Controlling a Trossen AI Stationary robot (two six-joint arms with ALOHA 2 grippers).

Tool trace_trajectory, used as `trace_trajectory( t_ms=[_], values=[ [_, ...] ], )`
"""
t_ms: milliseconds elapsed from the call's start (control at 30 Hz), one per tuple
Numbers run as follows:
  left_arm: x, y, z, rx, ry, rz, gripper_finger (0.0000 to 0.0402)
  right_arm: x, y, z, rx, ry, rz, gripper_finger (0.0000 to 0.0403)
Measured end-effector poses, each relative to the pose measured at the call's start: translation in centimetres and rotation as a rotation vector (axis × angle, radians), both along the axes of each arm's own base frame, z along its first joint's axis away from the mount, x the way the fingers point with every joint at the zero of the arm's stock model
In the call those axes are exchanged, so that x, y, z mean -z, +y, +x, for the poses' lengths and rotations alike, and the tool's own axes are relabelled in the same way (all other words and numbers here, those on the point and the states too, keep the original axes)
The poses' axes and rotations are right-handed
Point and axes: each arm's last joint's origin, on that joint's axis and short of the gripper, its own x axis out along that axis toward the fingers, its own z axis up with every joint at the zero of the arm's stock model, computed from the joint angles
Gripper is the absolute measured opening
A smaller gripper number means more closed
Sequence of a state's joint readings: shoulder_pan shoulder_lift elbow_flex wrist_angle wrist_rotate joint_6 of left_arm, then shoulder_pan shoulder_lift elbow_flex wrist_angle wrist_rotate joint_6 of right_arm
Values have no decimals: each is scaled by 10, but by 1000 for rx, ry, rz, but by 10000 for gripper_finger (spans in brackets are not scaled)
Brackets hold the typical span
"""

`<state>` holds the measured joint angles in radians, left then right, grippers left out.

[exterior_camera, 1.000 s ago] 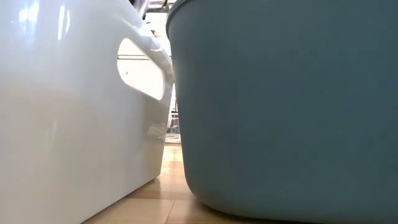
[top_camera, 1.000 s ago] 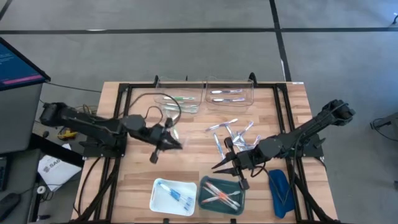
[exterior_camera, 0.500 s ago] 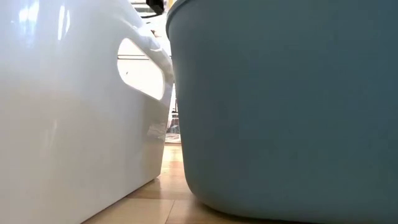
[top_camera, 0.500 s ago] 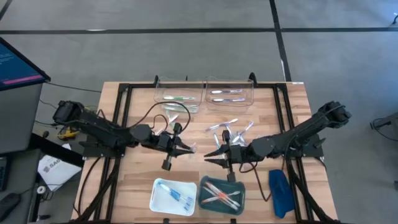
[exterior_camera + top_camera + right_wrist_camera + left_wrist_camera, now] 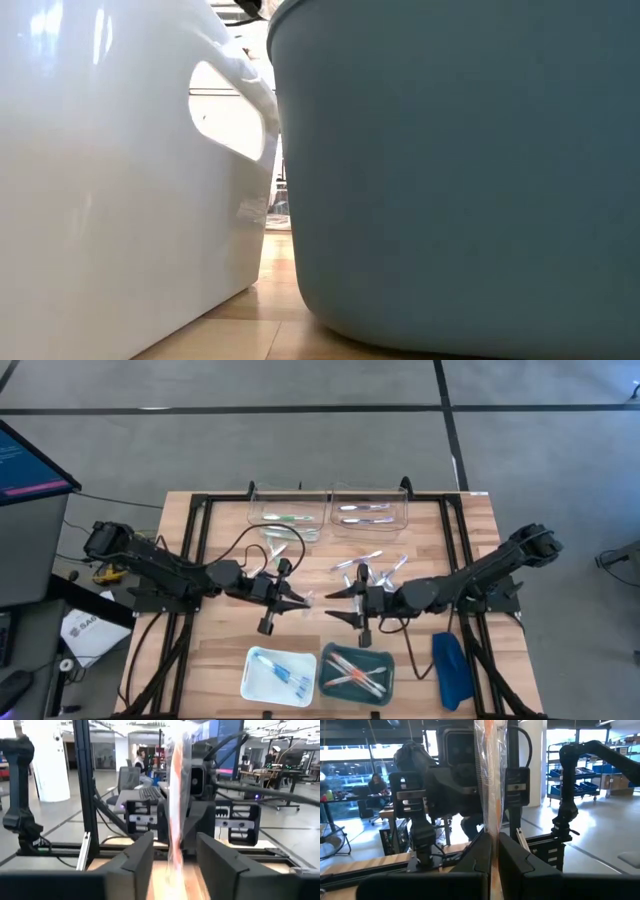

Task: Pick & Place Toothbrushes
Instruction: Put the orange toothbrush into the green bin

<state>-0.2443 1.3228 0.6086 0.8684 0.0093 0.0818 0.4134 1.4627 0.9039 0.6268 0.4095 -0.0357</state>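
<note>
Handover mid-table: left gripper (image 5: 300,600) clamped on clear-wrapped orange toothbrush (image 5: 487,795); right gripper (image 5: 338,605) fingers apart just short of it. Risk: left releases early, wrapper slips, falls short of teal bin (image 5: 355,671).

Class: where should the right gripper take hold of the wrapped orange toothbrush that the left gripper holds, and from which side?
On its free shaft beyond the shut left gripper, approaching head-on from the opposite side: the toothbrush stands upright just ahead of the open right gripper's fingertips.
</note>
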Motion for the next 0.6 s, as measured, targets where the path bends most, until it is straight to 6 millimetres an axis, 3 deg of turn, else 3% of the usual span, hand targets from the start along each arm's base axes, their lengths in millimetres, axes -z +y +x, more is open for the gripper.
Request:
trace_trajectory(
  t_ms=[300, 600],
  values=[
    [0, 0, 0, 1, 1, 0, 6, 19, 0, 19, 32, -47, -4, 244],
    [2, 1, 1, -4, 17, 4, 6, 16, -5, 21, 48, -84, 21, 248]
  ],
)
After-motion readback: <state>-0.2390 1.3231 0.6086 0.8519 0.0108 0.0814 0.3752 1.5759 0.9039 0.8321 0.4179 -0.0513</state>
